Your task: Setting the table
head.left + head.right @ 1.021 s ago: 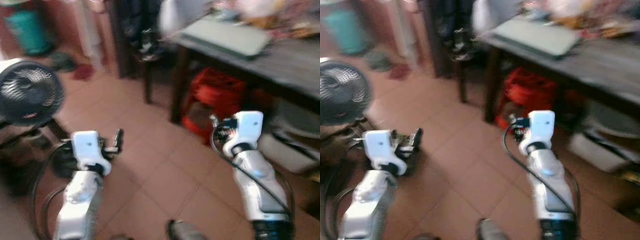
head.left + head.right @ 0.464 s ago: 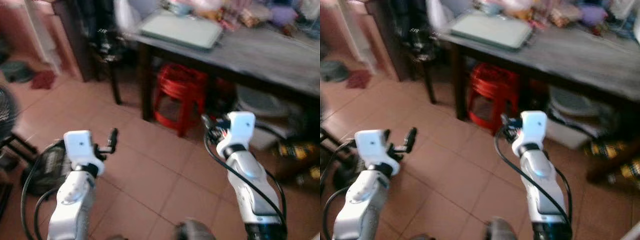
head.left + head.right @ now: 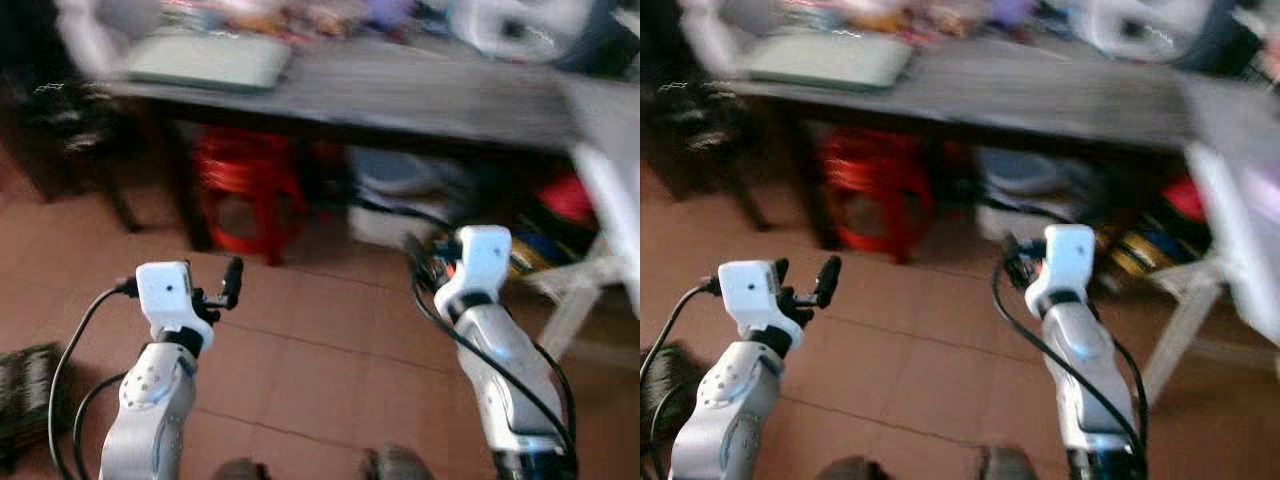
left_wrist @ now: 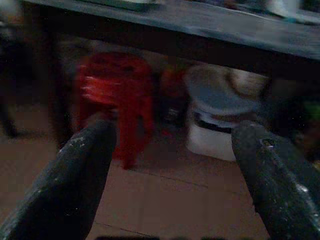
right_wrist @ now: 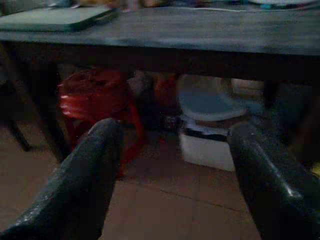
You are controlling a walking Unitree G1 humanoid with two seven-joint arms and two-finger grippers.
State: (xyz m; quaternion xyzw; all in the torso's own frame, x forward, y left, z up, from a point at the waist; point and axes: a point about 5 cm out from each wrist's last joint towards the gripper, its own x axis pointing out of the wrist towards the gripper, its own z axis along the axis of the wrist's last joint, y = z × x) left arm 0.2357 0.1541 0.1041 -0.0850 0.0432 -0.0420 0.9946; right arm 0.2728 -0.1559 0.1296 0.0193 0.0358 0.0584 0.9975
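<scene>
Both arms were up over tile floor (image 3: 320,350). Left gripper (image 4: 172,165) and right gripper (image 5: 172,165) empty, fingers spread wide. Table (image 3: 420,95) at 12 o'clock, red stool (image 3: 245,190) underneath.

A stack of red plastic stools (image 3: 245,195) stood on the terracotta tiled floor (image 3: 320,370) beneath a long, dark table (image 3: 420,95). Just beside the stools, also under the table, sat a white container with a grey-blue lid (image 5: 212,132), and a white folding table stood at the robot's right. A flat pale-green case (image 3: 205,60) lay on the table's left end, with blurred, colourful clutter (image 3: 300,12) behind it along the far edge.
</scene>
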